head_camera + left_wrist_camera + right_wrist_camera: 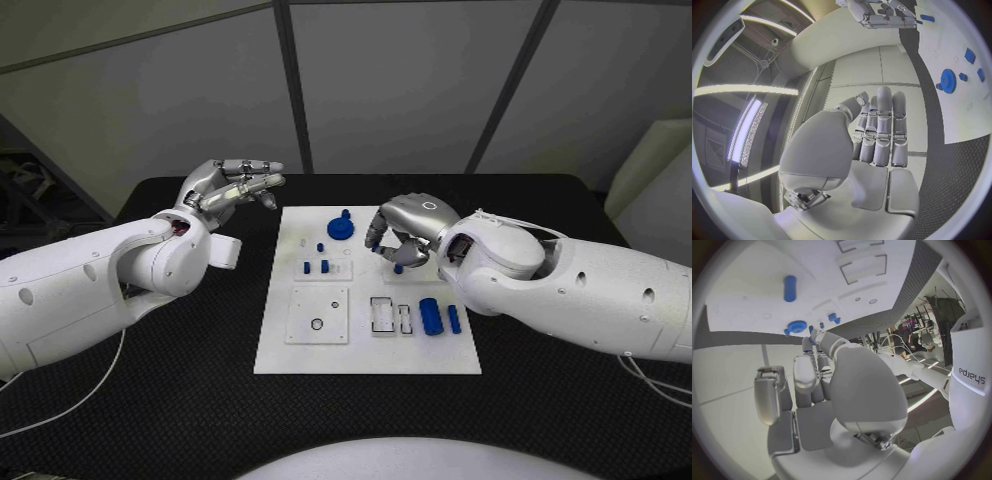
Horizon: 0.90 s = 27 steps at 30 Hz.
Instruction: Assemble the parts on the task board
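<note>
The white task board (368, 340) lies in the middle of the black table. A blue gear (340, 227) sits near its far edge, small blue parts (317, 266) left of centre, and a blue cylinder (430, 316) near the right side. My right hand (404, 235) hovers over the board's far right, fingers curled in. A small blue part (811, 337) shows between its fingertips, just by the gear (796, 326). My left hand (231, 188) is raised off the board's far left corner, fingers straight and holding nothing (879, 135).
White inset plates with cut-outs (319, 313) occupy the board's near half. Black table (188, 400) surrounds the board on all sides. Grey wall panels stand behind the table.
</note>
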Each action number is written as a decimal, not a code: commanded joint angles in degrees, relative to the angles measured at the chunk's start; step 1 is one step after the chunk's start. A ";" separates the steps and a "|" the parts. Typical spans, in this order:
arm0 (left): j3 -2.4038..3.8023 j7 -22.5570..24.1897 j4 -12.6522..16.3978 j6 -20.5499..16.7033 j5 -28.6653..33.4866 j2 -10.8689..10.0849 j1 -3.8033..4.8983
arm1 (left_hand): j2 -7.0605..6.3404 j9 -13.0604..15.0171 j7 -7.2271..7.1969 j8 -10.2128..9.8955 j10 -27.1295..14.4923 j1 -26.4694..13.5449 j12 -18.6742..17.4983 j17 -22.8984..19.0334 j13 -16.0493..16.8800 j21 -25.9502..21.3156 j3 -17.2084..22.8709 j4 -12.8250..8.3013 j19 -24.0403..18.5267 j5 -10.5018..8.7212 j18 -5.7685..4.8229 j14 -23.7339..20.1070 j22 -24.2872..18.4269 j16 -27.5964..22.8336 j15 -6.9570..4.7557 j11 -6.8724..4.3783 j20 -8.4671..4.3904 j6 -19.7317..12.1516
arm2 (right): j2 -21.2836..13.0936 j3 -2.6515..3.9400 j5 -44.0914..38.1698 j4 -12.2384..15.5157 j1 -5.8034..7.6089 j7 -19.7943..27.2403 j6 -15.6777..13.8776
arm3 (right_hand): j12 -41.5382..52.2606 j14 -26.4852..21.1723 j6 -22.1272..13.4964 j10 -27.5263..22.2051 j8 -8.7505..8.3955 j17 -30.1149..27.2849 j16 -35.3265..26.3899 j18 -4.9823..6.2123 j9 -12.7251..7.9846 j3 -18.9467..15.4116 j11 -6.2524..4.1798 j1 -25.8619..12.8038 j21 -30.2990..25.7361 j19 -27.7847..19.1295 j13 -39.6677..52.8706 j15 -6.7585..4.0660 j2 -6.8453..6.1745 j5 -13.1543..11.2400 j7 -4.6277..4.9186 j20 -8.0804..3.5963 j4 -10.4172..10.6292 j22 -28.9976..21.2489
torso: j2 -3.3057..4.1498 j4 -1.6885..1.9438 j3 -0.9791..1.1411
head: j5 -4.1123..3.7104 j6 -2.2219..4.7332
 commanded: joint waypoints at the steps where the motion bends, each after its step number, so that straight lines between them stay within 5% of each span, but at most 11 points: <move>1: 0.08 0.29 -0.01 0.72 0.25 0.22 0.06 | 0.24 -0.05 0.19 -0.20 -0.14 -0.11 -0.17 -0.10 -0.02 -0.31 -0.10 -0.20 -0.50 0.03 -0.67 -0.16 -0.08 -0.24 0.41 0.16 0.08 -0.28 | 0.78 -0.01 2.69 1.22 -1.02 2.19 -2.24 | -0.27 0.76 0.13 1.69 -0.24 -0.06 -0.09 -0.38 0.04 0.00 -1.29 -0.73 0.11 6.10 0.04 -0.39 -0.02 0.23 0.04 -0.42 -0.37 15.03 | -0.03 0.03 -0.09 | 1.24 -0.29; 14: 0.08 -0.01 0.10 0.99 0.26 0.69 0.09 | 0.26 -0.07 0.22 -0.25 -0.20 -0.15 -0.19 -0.14 -0.01 -0.36 -0.12 -0.22 -0.50 0.08 -0.67 -0.15 -0.11 -0.32 0.44 0.19 0.10 -0.35 | 5.84 -0.02 3.79 -0.37 -5.73 4.06 -0.56 | -0.56 0.73 -0.14 1.38 -0.57 -0.15 -0.05 -0.35 -0.01 0.24 -1.13 -1.16 0.01 6.03 -0.10 -0.29 0.14 0.28 0.19 -0.37 -0.68 14.94 | 0.05 -0.02 -0.03 | 4.18 -1.38; 27: 0.08 -0.21 0.03 0.96 0.26 0.52 0.10 | 0.18 -0.12 0.29 -0.34 -0.34 -0.26 -0.26 -0.21 -0.02 -0.45 -0.21 -0.26 -0.53 0.09 -0.68 -0.17 -0.16 -0.47 0.49 0.26 0.14 -0.48 | 7.00 -0.03 2.83 -2.67 -6.83 3.20 -0.09 | -0.67 0.71 -0.31 1.15 -0.78 -0.24 -0.03 -0.32 -0.04 0.47 -1.04 -1.44 -0.06 5.99 -0.21 -0.24 0.32 0.31 0.27 -0.32 -0.95 14.88 | 0.07 -0.07 0.00 | 5.61 -2.52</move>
